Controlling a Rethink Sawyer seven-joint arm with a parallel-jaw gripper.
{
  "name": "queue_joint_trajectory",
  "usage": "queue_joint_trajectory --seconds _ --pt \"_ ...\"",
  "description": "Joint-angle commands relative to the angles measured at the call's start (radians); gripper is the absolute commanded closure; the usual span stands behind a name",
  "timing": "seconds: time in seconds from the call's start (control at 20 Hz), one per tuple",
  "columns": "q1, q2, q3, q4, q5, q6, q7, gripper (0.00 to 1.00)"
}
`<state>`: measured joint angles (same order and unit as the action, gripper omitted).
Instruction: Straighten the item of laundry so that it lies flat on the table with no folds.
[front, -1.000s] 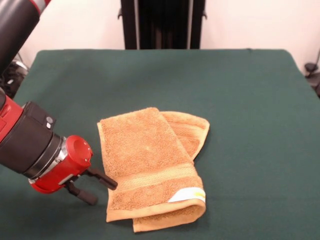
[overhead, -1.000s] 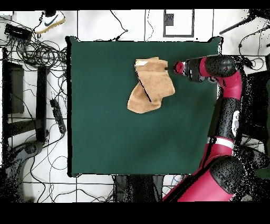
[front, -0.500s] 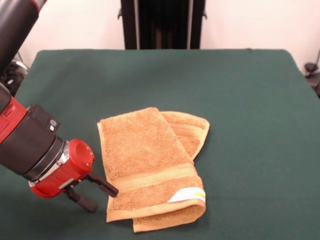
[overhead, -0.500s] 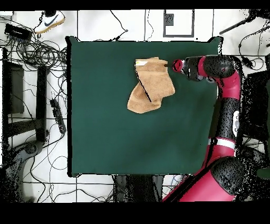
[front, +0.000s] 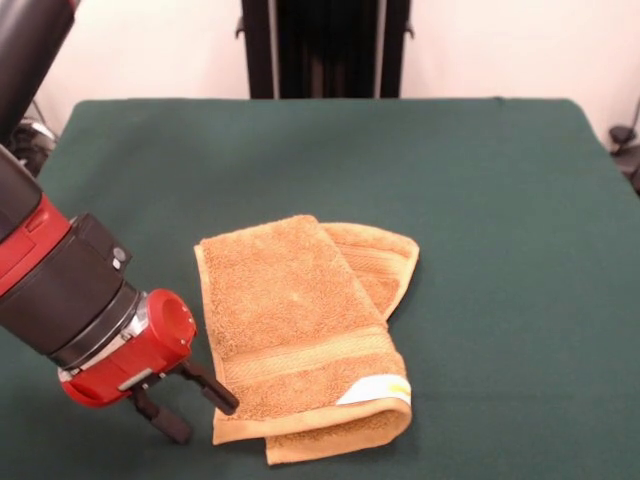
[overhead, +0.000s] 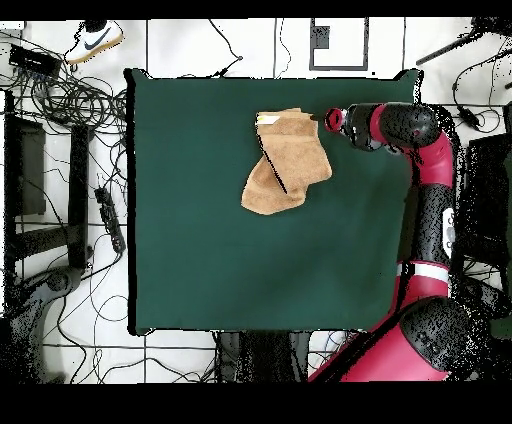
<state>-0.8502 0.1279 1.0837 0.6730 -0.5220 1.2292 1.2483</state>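
Front view: the towel (front: 305, 335) is seen folded over on the table (front: 480, 200), left of centre and toward the near edge. The upper layer is laid across a lower layer, which is exposed as a rounded flap at the upper right and as a strip along the near edge. A woven band is visible across the upper layer near its near end. A small white label (front: 373, 390) with a yellow mark is seen at the near right corner. The gripper (front: 196, 412) is positioned just beside the towel's near left corner, low over the cloth. Its two dark fingers (front: 213, 388) are seen spread apart with nothing between them; the upper one reaches the towel's left edge, though contact cannot be confirmed. The red wrist collar and black arm section are seen running off to the left edge of the picture.

Overhead view: the towel (overhead: 287, 159) is located in the upper half of the table (overhead: 200, 250), right of centre and near the top edge. A dark crease line is seen running diagonally across it, with the lower part fanned out toward the lower left. The gripper (overhead: 320, 118) is placed at the towel's upper right corner; finger state cannot be made out here. The arm is seen running down the right side of the table. Cables (overhead: 70, 95) and a shoe (overhead: 95, 38) are visible on the floor at upper left.
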Motion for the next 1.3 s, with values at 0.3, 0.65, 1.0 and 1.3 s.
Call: queue_joint_trajectory --seconds 0.3,0.65,1.0,1.3 --pt "0.082 0.116 -0.146 0.093 0.018 -0.043 -0.044 0.00" --pt "0.071 0.132 -0.137 0.133 0.131 0.007 0.017 0.00" --pt "0.066 0.149 -0.124 0.182 0.213 -0.027 0.038 0.00" --pt "0.086 0.127 -0.160 0.189 0.220 -0.063 0.040 0.00"
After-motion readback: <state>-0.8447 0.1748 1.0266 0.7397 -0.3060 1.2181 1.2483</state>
